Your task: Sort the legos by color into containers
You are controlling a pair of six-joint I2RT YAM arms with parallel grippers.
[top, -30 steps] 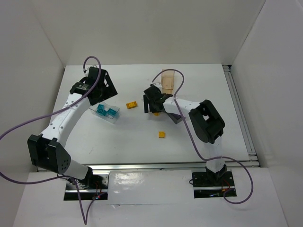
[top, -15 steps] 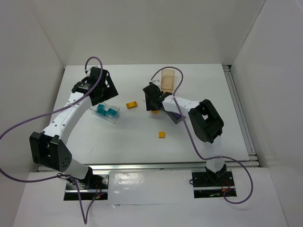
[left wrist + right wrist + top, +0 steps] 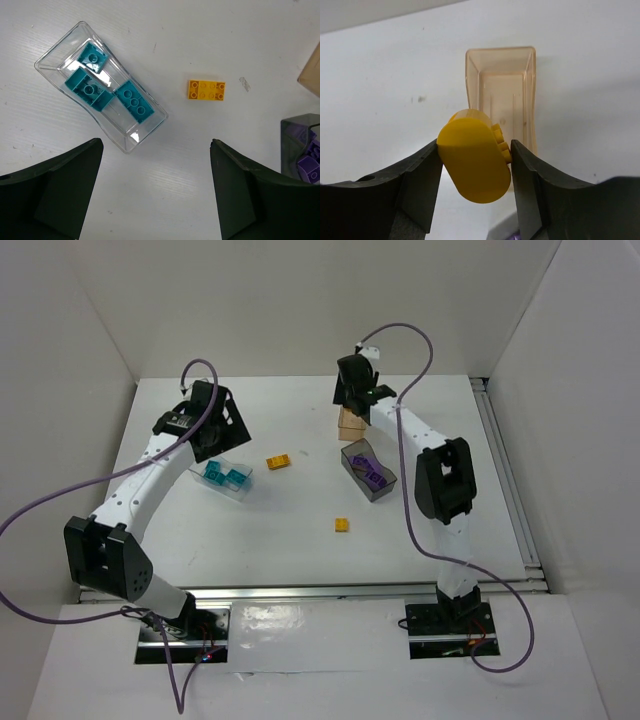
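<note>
the right gripper [image 3: 475,151] holds a yellow oval lego [image 3: 472,172] by the orange bin [image 3: 502,80]. the left gripper [image 3: 156,192] is wide open near the clear bin [image 3: 54,59].

Your left arm [image 3: 140,485]: upper link leans out to the left edge of the table [image 3: 290,550], elbow bent. The forearm runs up and right to mid-table, with the left wrist [image 3: 200,420] high and tilted downward. The left jaws are spread wide with nothing between them, fingers [image 3: 55,195] clear of the table.

Your right arm [image 3: 400,425]: stretched out from its base toward the far side, elbow raised. The right wrist [image 3: 358,380] sits over the far edge, tilted forward and down. The right jaws are clamped on a yellow brick [image 3: 474,165], one finger on each side, brick off the table.
</note>
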